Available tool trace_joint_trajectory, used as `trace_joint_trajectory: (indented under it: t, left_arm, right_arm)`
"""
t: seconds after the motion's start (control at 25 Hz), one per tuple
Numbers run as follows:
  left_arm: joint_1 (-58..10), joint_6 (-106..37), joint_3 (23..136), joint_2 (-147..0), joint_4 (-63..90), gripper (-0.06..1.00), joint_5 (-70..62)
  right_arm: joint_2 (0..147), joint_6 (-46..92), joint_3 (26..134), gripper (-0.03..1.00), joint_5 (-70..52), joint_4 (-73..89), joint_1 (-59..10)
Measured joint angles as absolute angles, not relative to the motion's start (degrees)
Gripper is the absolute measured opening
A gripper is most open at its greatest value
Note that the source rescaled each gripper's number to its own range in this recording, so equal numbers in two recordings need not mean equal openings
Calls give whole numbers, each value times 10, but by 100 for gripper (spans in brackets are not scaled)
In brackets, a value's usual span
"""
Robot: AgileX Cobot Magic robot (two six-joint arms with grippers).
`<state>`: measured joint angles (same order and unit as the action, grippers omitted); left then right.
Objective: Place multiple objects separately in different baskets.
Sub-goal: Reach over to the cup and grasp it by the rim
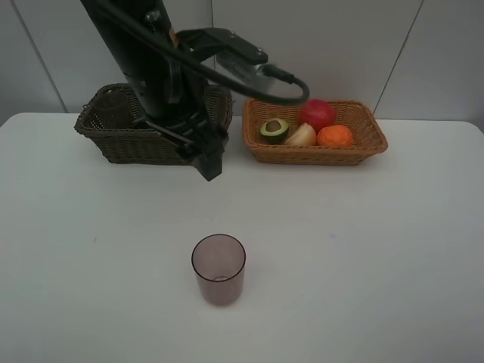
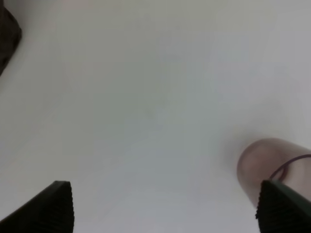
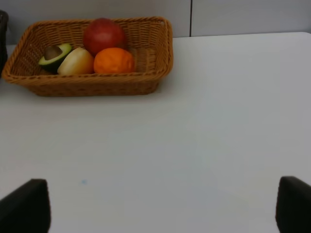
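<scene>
Cup (image 1: 218, 268) lower centre, bare desk (image 1: 363, 249) all round; my left fingers (image 1: 209, 160) wide by the dark basket; right fingers (image 3: 24, 206) wide, empty; baskets (image 1: 314, 144) along top edge.

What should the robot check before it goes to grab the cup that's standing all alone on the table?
1. Cup upright, nothing around it: ok.
2. Left gripper open and empty: ok.
3. Left gripper lined up over the cup: not ok; it hangs beside the dark basket, apart from the cup.
4. Room in the dark basket: cannot tell; the arm hides much of it.
5. Fruit settled inside the light basket: ok.
6. Right gripper open, out of the way: ok.
</scene>
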<state>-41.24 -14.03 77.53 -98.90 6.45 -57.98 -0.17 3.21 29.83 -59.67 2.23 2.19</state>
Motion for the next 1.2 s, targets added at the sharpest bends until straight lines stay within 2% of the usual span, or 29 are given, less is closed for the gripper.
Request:
trace_joint_trajectory:
  t: [0.56, 1.2]
  left_arm:
    - [-461, -124, 689, -988, 67, 100, -521]
    - [-463, -124, 650, -1031, 82, 100, -509]
  right_arm:
    - [-2, 32, 298, 93, -597, 22, 22]
    - [-2, 32, 298, 93, -597, 22, 22]
